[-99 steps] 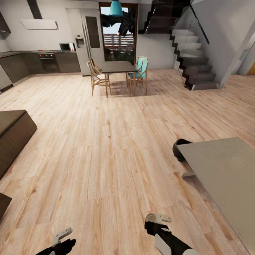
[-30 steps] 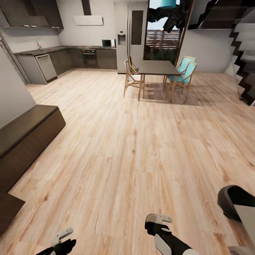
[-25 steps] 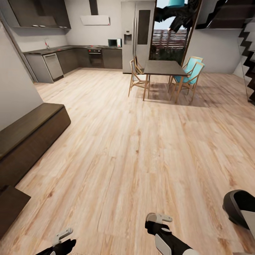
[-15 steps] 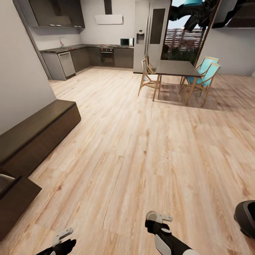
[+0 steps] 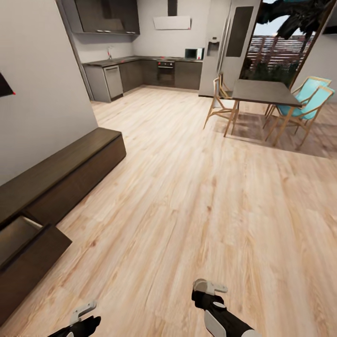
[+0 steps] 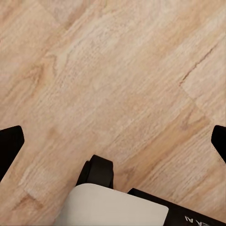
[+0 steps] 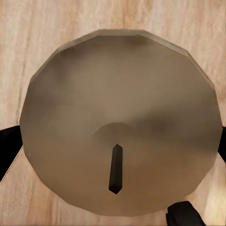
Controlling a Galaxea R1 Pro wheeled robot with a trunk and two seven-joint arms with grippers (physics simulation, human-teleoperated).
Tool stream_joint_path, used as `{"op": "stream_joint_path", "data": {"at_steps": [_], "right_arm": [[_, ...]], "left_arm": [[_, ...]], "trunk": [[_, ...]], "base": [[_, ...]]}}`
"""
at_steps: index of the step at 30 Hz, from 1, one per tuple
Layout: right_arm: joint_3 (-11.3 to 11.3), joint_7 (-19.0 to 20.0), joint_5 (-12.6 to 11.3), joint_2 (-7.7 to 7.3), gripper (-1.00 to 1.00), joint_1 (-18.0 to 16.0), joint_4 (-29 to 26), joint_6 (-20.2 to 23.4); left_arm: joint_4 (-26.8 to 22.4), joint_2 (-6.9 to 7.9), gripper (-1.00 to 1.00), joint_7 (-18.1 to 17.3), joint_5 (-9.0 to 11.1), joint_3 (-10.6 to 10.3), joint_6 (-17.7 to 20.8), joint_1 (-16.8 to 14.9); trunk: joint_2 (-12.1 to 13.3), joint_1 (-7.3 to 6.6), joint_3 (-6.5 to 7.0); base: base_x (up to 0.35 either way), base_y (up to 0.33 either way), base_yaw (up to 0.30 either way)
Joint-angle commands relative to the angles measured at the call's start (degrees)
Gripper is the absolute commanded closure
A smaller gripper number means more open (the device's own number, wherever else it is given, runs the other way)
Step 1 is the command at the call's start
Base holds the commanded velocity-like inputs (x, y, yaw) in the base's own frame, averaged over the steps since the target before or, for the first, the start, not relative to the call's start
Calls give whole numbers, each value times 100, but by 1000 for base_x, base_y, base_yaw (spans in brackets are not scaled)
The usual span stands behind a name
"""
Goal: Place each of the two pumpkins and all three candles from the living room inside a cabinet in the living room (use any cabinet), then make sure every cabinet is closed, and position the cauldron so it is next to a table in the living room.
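The whole view has swung to the left over the last few seconds, which is the robot turning, not the furniture shifting. The grey coffee table and the dark cauldron that stood at the right edge have slid out of sight. The long dark cabinet (image 5: 70,173) along the left wall has come in, and one of its drawers (image 5: 28,248) stands pulled out at the lower left with its pale inside showing.

In the right wrist view a candle (image 7: 117,117) is seen end-on as a brownish-grey disc with a dark wick. It sits between the two dark fingertips of the right gripper (image 5: 209,290), which looks narrowed on it and carrying it. The left gripper (image 5: 83,312) is spread wide over bare wooden floor (image 5: 187,187), with nothing between its fingers.

The turn probably means a delivery run, with this candle headed for the open drawer. The robot is not yet squared up to the drawer and is well apart from it. No pumpkins are in view, and that drawer will need pushing shut later.
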Motion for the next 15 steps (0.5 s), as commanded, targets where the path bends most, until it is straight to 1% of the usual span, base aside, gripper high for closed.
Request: {"op": "stream_joint_path", "data": {"at_steps": [1,13,15], "right_arm": [[50,-30,-60,-2,100,-4,-5,-24],[50,32,-59,-10,100,-4,-5,-16],[50,31,-59,-11,100,-4,-5,-20]], "left_arm": [[-10,5,-100,18,44,-34,21,-2],[-10,5,-100,18,43,-37,21,-2],[-10,5,-100,15,43,-35,21,-2]], "trunk": [[-2,2,-5],[-2,2,-7],[-2,2,-7]], "base": [[221,0,274],[221,0,280],[218,0,188]]}}
